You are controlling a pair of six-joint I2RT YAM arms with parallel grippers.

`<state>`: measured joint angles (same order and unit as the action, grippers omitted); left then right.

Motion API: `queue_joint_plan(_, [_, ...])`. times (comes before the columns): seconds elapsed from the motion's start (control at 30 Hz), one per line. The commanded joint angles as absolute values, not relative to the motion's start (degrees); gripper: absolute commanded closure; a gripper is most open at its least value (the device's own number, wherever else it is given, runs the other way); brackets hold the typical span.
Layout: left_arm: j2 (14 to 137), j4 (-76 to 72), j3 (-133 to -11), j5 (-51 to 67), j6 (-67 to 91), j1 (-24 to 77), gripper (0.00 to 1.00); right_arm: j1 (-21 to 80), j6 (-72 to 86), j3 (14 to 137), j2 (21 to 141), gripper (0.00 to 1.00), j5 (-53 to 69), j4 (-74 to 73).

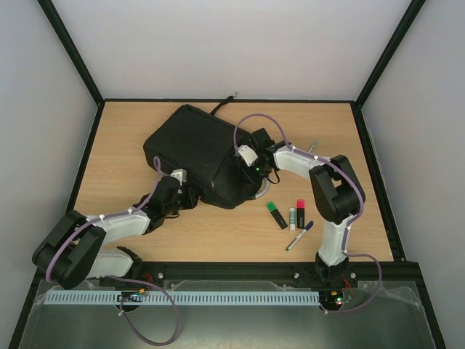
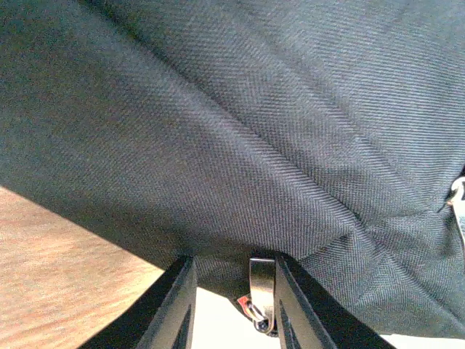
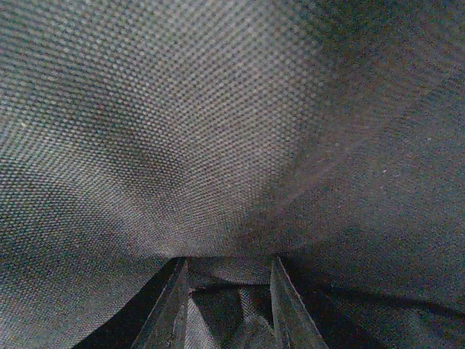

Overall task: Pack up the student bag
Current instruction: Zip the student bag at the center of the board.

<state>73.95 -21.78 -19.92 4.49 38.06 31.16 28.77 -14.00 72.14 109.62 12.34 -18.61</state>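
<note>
Pincers [image 2: 232, 267] [image 3: 227, 263] narrow, snug on student bag [image 1: 192, 149]

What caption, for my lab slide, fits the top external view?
Left arm and right arm hold the black student bag; markers and a pen wait unpacked on the table beside it.

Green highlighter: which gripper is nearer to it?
Right. The right gripper is on the student bag's right edge, just behind the green highlighter; the left gripper is at its front edge, farther off.
</note>
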Motion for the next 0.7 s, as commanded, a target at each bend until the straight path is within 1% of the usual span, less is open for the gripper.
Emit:
queue_joint_plan(0.0, [74.9,-19.6,-20.9,4.4,39.2,31.5,0.69,28.3,-13.7,70.4,111.5,0.67,10.6,-21.7])
queue_joint_plan(0.4, [71.0,-17.8,-20.1,2.5,40.5,31.6,0.88,28.3,-13.8,70.3,111.5,0.67,10.5,-21.6])
queue_joint_plan(0.67, [69.7,-15.9,-18.5,1.4,42.2,31.6,0.97,28.3,-13.8,70.3,111.6,0.67,10.6,-21.7])
